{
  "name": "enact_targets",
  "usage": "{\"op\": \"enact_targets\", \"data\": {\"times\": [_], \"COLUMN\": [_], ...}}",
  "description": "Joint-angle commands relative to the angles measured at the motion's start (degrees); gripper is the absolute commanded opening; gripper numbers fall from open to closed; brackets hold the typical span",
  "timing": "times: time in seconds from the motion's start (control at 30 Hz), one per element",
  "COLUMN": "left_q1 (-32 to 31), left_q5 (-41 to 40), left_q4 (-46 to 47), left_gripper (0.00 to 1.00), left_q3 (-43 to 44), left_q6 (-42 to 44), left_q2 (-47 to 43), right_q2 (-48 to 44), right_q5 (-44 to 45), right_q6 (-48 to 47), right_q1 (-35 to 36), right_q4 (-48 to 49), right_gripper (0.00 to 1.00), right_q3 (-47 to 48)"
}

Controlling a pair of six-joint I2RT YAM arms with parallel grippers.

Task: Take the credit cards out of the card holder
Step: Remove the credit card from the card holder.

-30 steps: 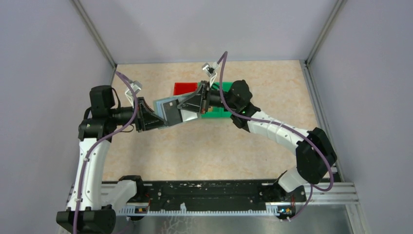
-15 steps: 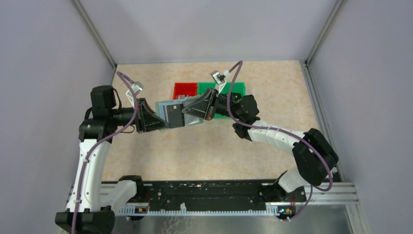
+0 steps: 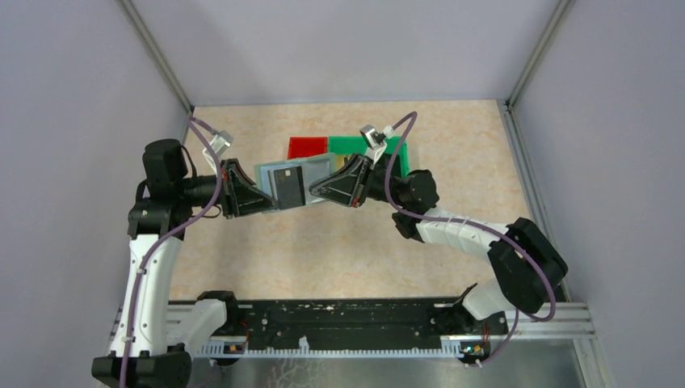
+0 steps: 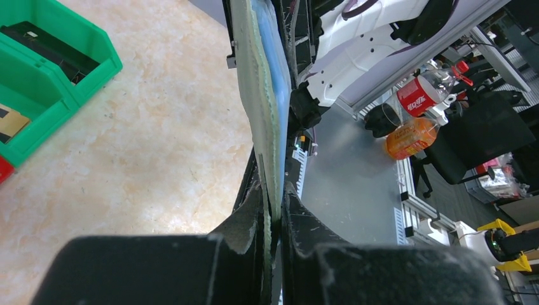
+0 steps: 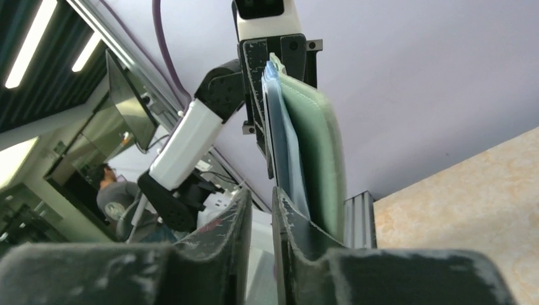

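The card holder (image 3: 271, 187) hangs above the table, left of the bins, with its pale blue inside turned up. A dark credit card (image 3: 286, 183) lies on that inside. My left gripper (image 3: 263, 196) is shut on the holder's left end. In the left wrist view the holder (image 4: 264, 95) runs edge-on, grey-green and blue, out of that gripper (image 4: 273, 190). My right gripper (image 3: 313, 187) points left at the holder's right edge. In the right wrist view its fingers (image 5: 257, 194) stand a thin slit apart with nothing seen between them. There the holder (image 5: 311, 146) rises just behind the right finger.
A red bin (image 3: 307, 146) and a green bin (image 3: 401, 150) stand side by side at the back of the table, just behind the grippers. In the left wrist view the green bin (image 4: 57, 63) holds a flat dark thing. Grey walls close in three sides.
The right wrist has swung away from the bins to the right, and its fingers have drawn back to the holder's right edge. The pale stretch seen under them earlier now shows more fully.
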Motion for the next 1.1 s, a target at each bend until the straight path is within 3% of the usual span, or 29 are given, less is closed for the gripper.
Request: {"op": "enact_targets", "data": {"times": [0.0,0.13,0.47,0.67,0.77,0.93,1.07], "left_q1": [0.17,0.16,0.11,0.14,0.12,0.16,0.14], "left_q5": [2.48,3.31,3.26,3.79,3.99,4.32,4.04], "left_q4": [3.44,3.39,2.82,2.82,2.71,1.41,-0.97], "left_gripper": [0.00,0.00,0.00,0.00,0.00,0.00,0.00], "left_q3": [0.51,0.34,0.45,0.49,0.83,1.60,2.06], "left_q6": [-2.01,-1.79,-0.97,-1.09,-1.20,-0.12,2.33], "left_q2": [-0.84,-1.15,-0.98,-1.21,-1.16,-1.06,-0.37], "right_q2": [-3.39,-4.07,-4.47,-3.44,-2.36,-1.52,-2.55], "right_q5": [-0.70,0.08,0.82,-1.28,-3.42,-10.01,-13.76], "right_q6": [-4.07,-9.15,-20.99,-20.51,-18.25,-13.24,-13.05], "right_q1": [1.02,1.14,3.46,4.20,4.17,2.67,1.47], "right_q4": [-2.45,-10.81,-28.73,-27.09,-24.46,-19.39,-21.69], "right_gripper": [0.27,0.37,0.32,0.20,0.00,0.00,0.00], "right_q3": [3.70,6.82,13.47,13.63,14.08,14.95,16.06]}}
